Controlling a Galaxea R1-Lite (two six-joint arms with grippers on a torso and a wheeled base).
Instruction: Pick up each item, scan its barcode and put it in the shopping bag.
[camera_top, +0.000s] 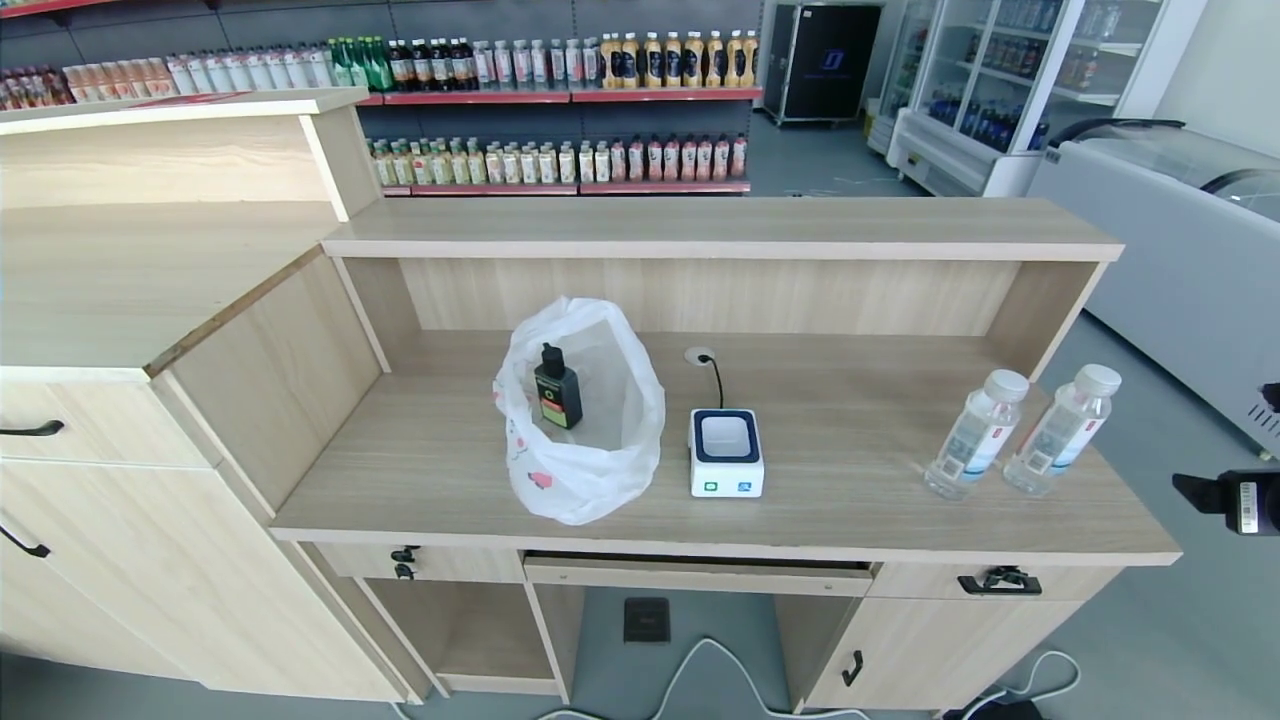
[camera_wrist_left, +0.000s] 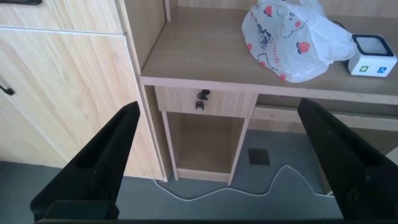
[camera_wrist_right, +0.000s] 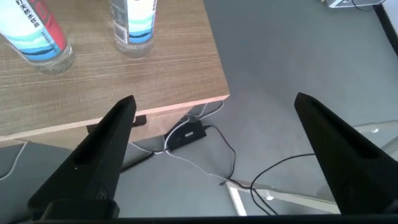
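wooden counter (camera_top: 850, 420): shopping bag (camera_top: 585, 485), scanner (camera_top: 726, 452) | grey floor (camera_top: 1150, 640) | drink shelves (camera_top: 560, 97) behind

A small shop, seen from behind its checkout. Along the back wall run red shelves (camera_top: 560, 97) packed with rows of drinks (camera_top: 560, 162), sorted by kind. To the right stand stocked glass-door fridges (camera_top: 1010, 70), and nearer, a chest freezer (camera_top: 1180, 210) with a curved lid. The pale wood tabletop (camera_top: 850, 420) has a raised ledge (camera_top: 720, 228) on the customer side, and on it sit a scanner (camera_top: 726, 452), a plastic bag (camera_top: 585, 480) and water bottles (camera_top: 975, 435)
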